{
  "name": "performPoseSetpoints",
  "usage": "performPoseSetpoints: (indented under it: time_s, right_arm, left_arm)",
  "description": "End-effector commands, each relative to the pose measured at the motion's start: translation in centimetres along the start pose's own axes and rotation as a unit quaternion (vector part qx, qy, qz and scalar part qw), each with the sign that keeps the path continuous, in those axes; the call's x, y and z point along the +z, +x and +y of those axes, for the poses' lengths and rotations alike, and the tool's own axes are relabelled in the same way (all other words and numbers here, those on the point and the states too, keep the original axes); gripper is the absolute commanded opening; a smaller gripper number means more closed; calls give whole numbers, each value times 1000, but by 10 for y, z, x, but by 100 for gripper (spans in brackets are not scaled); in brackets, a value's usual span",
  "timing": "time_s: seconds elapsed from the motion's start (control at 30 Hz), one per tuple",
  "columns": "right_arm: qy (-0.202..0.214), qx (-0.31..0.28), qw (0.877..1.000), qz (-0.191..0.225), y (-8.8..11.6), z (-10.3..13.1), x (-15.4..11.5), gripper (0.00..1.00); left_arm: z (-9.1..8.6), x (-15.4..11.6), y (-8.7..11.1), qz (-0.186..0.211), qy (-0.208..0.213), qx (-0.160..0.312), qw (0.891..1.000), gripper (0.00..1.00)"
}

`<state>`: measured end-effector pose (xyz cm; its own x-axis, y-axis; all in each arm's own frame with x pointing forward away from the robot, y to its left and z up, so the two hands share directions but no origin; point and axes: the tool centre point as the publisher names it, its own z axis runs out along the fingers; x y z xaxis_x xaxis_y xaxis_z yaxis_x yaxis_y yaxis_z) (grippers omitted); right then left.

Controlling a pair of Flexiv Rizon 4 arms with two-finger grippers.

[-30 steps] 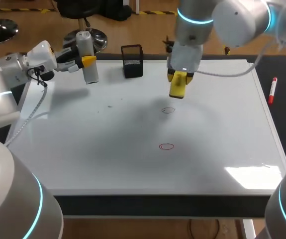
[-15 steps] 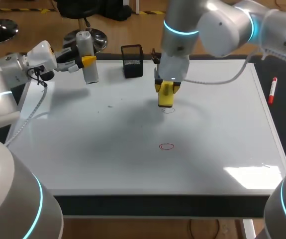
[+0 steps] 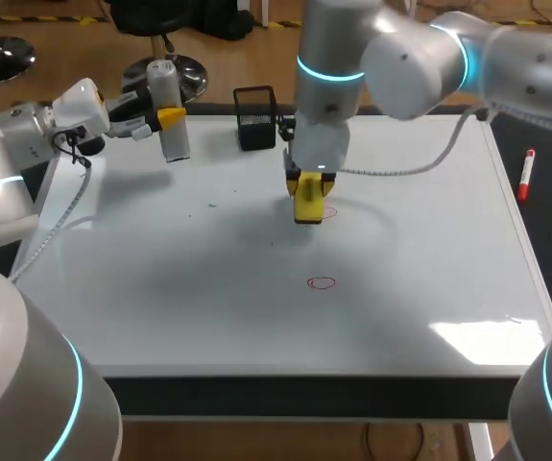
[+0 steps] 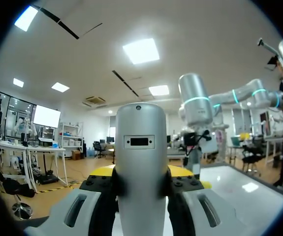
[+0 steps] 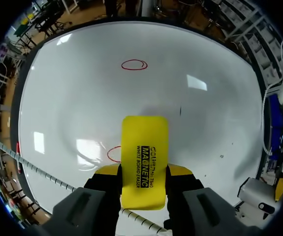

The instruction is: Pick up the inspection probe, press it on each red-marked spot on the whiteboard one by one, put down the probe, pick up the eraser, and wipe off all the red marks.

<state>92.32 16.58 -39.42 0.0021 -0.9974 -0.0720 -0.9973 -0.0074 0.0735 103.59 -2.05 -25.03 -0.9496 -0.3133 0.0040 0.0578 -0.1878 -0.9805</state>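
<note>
The eraser (image 3: pixel 308 204), a yellow block, is clamped between the two fingers of the right gripper (image 3: pixel 311 182) and stands low over the middle of the whiteboard (image 3: pixel 160 288), right at the farther of the two red rings (image 3: pixel 328 212). In the right wrist view that ring shows just beside the eraser's edge, partly hidden by it; whether the eraser is touching the board I cannot tell. The nearer red ring (image 3: pixel 322 282) lies whole, apart from the eraser. So the wiping looks barely begun, with both marks left to clear. The probe (image 3: pixel 167 106), a grey cylinder, is not set down: the left gripper (image 3: pixel 165 118) grips it upright from both sides, above the board's far left corner, beside a black mesh basket (image 3: pixel 255 117). A red marker (image 3: pixel 526 175) lies off the board's right edge.
</note>
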Motion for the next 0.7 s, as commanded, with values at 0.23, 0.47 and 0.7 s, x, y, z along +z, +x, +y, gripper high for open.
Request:
performPoseSetpoints:
  time_s: [0.23, 0.47, 0.7]
  right_arm:
    - [-11, -6, 1000, 7, -4, -3, 15, 0]
    - [-17, -9, 1000, 11, -4, -3, 21, 0]
    - [-29, -11, 999, 16, 0, -3, 30, 0]
  left_arm:
    - [0, 0, 0, 0, 1, 1, 1000, 0]
    - [0, 0, 0, 0, 1, 1, 1000, 0]
    - [0, 0, 0, 0, 1, 1, 1000, 0]
